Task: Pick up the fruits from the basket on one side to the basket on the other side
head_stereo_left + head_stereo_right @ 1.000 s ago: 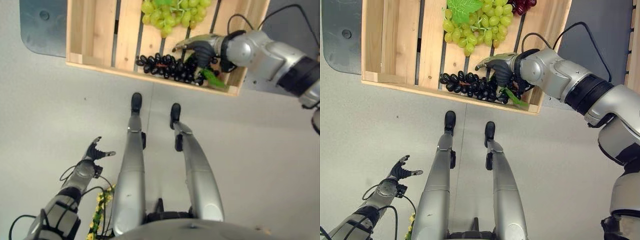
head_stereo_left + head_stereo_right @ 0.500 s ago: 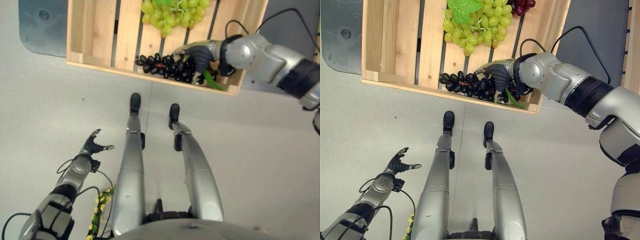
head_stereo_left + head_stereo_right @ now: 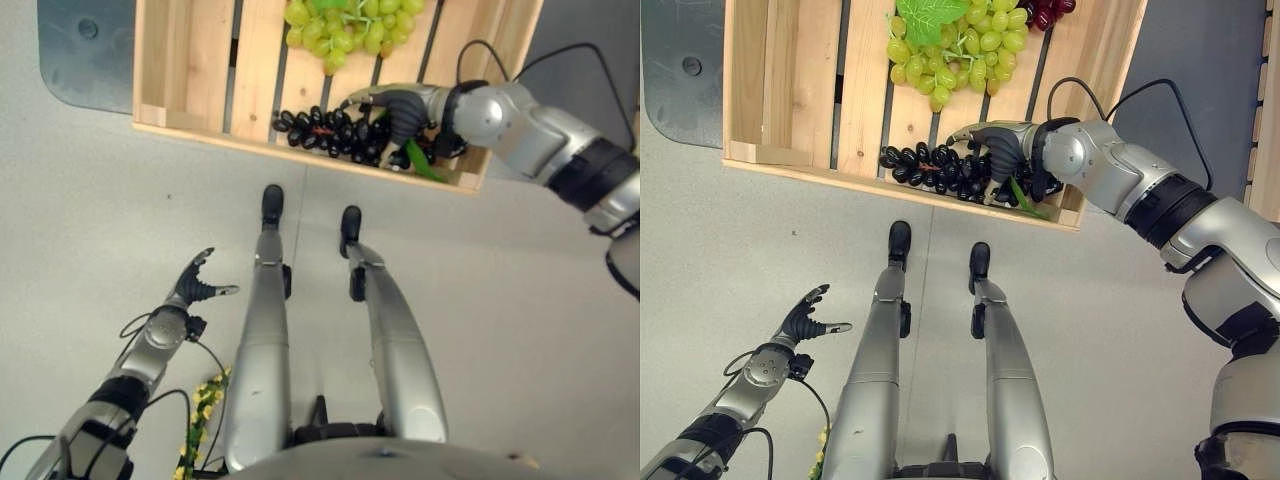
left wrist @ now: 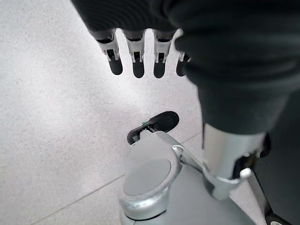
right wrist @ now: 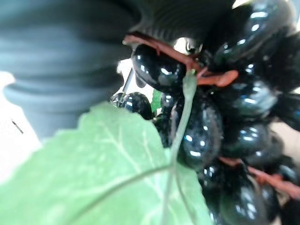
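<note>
The right hand (image 3: 1002, 150) sits on top of the black grapes (image 3: 940, 168), fingers curled down over the stem end of the bunch, but don't call that a grasp yet. Its wrist view agrees: glossy dark berries, a reddish stem and a green leaf (image 5: 89, 173) pressed right up against the palm. Compared with a second ago the hand has shifted a touch further along the bunch; the grapes themselves have not budged and lie on the slats, and the grip is still open, so nothing has been lifted.

Out from the hand, the bunch trails away from the fingertips along the near wall of the wooden crate (image 3: 760, 90). Just beyond the knuckles, further into the crate, lies the green grapes (image 3: 958, 45) cluster with its own leaf, and past that a few red grapes (image 3: 1045, 12) at the far edge.

The left hand (image 3: 806, 318) hangs low over the bare floor, fingers spread and relaxed, holding nothing; it has drifted slightly upward and stays out of play.

My read: the pickup is about to happen. A bunch gripped at one end will swing, and its tail could catch the crate wall on the lift.
</note>
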Robot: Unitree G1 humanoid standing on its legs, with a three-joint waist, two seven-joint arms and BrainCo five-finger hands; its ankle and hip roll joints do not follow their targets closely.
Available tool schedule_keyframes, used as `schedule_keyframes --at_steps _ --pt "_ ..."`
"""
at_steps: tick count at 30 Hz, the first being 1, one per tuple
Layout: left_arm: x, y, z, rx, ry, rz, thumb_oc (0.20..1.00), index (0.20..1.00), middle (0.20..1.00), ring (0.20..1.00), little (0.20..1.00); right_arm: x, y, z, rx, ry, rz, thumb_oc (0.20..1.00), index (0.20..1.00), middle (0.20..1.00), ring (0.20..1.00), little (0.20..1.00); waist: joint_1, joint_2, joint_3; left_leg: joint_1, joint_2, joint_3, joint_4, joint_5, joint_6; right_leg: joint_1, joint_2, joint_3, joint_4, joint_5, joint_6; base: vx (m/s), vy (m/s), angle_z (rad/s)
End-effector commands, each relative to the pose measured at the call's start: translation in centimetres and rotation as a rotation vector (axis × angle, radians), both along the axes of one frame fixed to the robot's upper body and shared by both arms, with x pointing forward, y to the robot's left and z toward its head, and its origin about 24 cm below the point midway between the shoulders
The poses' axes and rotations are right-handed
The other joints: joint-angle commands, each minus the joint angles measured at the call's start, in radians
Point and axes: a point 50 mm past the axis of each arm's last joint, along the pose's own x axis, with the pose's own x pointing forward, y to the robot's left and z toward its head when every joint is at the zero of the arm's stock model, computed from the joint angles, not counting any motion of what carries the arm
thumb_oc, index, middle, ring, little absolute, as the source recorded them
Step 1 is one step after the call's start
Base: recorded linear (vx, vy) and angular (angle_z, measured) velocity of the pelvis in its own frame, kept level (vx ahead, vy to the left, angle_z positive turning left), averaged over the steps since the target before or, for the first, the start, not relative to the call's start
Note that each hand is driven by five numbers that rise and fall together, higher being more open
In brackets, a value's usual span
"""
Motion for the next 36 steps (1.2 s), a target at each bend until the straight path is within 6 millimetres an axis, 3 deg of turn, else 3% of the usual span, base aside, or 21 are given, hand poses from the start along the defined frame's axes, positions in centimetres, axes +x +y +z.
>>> schedule_keyframes --at_steps 1,9,19,20,21,22,23,25,26,27,36 --pt "-1.7 0.4 -1.3 -0.016 0.04 0.04 1.0 1.0 1.0 1.0 1.0 1.0 -1.4 -4.3 -0.07 0.062 -0.077 1.0 1.0 1.0 1.0 1.0 0.009 0.041 -0.004 -0.06 0.003 0.01 0.124 -0.096 0.014 0.005 -0.036 0.048 -0.091 0.061 0.074 0.0 0.0 0.0" --pt "-1.2 -0.1 -1.3 -0.017 0.031 0.041 1.0 1.0 1.0 1.0 1.0 2.2 -0.4 -5.4 -0.022 0.01 -0.133 1.0 1.0 1.0 1.0 1.0 0.01 0.053 -0.004 -0.078 0.002 0.014 0.125 -0.094 0.019 -0.012 -0.034 0.05 -0.091 0.065 0.072 0.0 -0.001 0.0" --pt "-0.8 -0.5 -1.5 -0.019 0.028 0.059 1.0 1.0 1.0 1.0 1.0 2.9 0.8 -6.8 -0.083 -0.023 -0.161 1.0 1.0 1.0 1.0 1.0 0.009 0.064 -0.004 -0.091 -0.001 0.013 0.123 -0.094 0.022 -0.026 -0.036 0.047 -0.091 0.064 0.07 0.0 0.0 0.0" --pt "-0.8 -0.6 -1.5 -0.019 0.028 0.06 1.0 1.0 1.0 1.0 1.0 2.9 0.8 -6.9 -0.09 -0.025 -0.164 0.784 0.784 0.784 0.784 0.784 0.01 0.065 -0.004 -0.091 -0.001 0.013 0.12 -0.093 0.022 -0.025 -0.035 0.047 -0.093 0.063 0.07 0.0 0.0 0.0" --pt "-0.7 -0.6 -1.5 -0.019 0.027 0.062 1.0 1.0 1.0 1.0 1.0 3.0 0.8 -7.0 -0.102 -0.029 -0.169 0.699 0.699 0.699 0.699 0.699 0.01 0.066 -0.004 -0.093 -0.002 0.013 0.122 -0.094 0.022 -0.027 -0.035 0.048 -0.091 0.062 0.07 0.0 0.0 0.0" --pt "-0.5 -0.8 -1.5 -0.017 0.024 0.06 1.0 1.0 1.0 1.0 1.0 3.1 1.0 -7.0 -0.12 -0.046 -0.167 0.551 0.551 0.551 0.551 0.551 0.011 0.068 -0.004 -0.098 -0.002 0.011 0.125 -0.095 0.022 -0.031 -0.036 0.047 -0.09 0.061 0.07 0.0 0.0 0.0" --pt "-0.5 -0.8 -1.5 -0.017 0.024 0.06 1.0 1.0 1.0 1.0 1.0 3.1 1.0 -7.0 -0.12 -0.046 -0.167 0.526 0.526 0.526 0.526 0.526 0.011 0.069 -0.004 -0.098 -0.002 0.011 0.125 -0.095 0.022 -0.031 -0.036 0.047 -0.09 0.061 0.07 0.0 0.0 0.0" --pt "-0.4 -0.8 -1.4 -0.014 0.023 0.062 1.0 1.0 1.0 1.0 1.0 3.1 1.3 -7.1 -0.126 -0.051 -0.167 0.395 0.395 0.395 0.395 0.395 0.011 0.071 -0.004 -0.099 -0.002 0.012 0.123 -0.095 0.023 -0.034 -0.035 0.045 -0.088 0.059 0.069 0.0 0.0 0.0" --pt "-0.3 -0.8 -1.4 -0.013 0.02 0.065 1.0 1.0 1.0 1.0 1.0 3.1 1.5 -7.0 -0.123 -0.055 -0.164 0.25 0.25 0.25 0.25 0.25 0.012 0.071 -0.004 -0.101 -0.003 0.013 0.122 -0.095 0.024 -0.036 -0.036 0.046 -0.088 0.059 0.069 0.0 0.0 0.0" --pt "-0.2 -0.9 -1.4 -0.014 0.018 0.065 1.0 1.0 1.0 1.0 1.0 3.1 1.6 -7.0 -0.12 -0.06 -0.164 0.2 0.2 0.2 0.2 0.2 0.012 0.072 -0.004 -0.101 -0.003 0.013 0.121 -0.095 0.024 -0.036 -0.036 0.046 -0.089 0.059 0.069 0.0 0.0 0.0" --pt "-0.1 -1.0 -1.4 -0.015 0.017 0.064 1.0 1.0 1.0 1.0 1.0 3.2 1.9 -7.0 -0.1 -0.065 -0.171 0.2 0.2 0.2 0.2 0.2 0.012 0.076 -0.004 -0.107 -0.004 0.012 0.118 -0.093 0.025 -0.047 -0.04 0.043 -0.084 0.06 0.07 0.0 0.0 0.0"
